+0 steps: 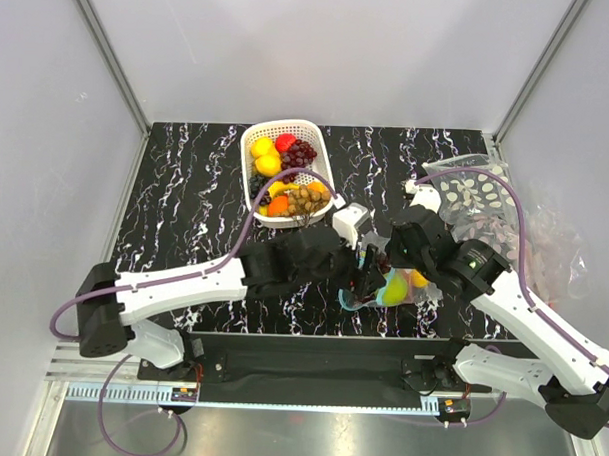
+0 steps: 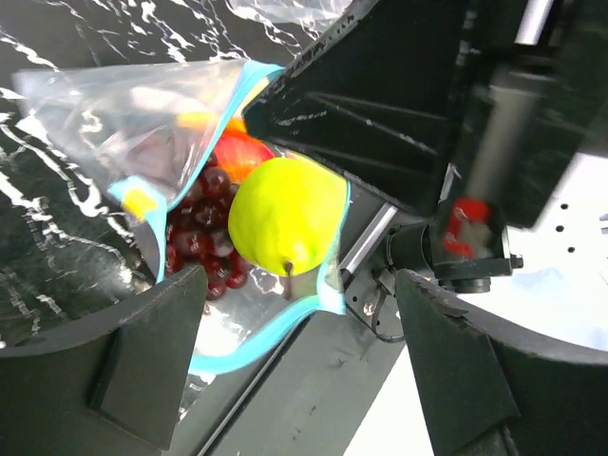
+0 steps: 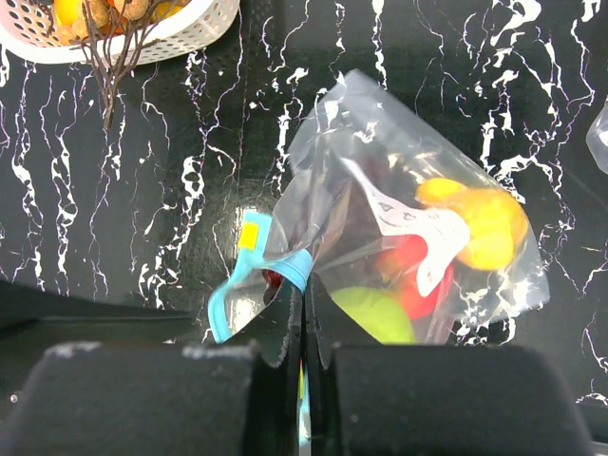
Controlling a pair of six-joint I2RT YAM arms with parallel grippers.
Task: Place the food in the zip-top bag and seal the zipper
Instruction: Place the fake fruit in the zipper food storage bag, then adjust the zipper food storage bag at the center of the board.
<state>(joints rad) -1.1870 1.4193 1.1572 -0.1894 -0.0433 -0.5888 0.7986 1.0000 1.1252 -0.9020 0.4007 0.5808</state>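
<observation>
No readable text, brand, number or sign is showing in any view. A white patch (image 3: pixel 418 228) on the zip-top bag (image 3: pixel 380 142), just ahead of the right tool (image 3: pixel 304 318), is carrying a few tiny dark marks, too small to read. A yellow tab (image 3: pixel 250 233) on the teal zipper (image 3: pixel 223 304), ahead and left of that tool, is showing no lettering.

A black surface (image 1: pixel 185 214) veined with white marbling fills the middle; pale grey walls close it in on the left (image 1: pixel 47 159), far side (image 1: pixel 321 48) and right (image 1: pixel 588 118); slim metal posts (image 1: pixel 108 56) rise at the far corners; a brushed metal sheet (image 1: pixel 307 438) lies along the near edge; the light is soft and even.
</observation>
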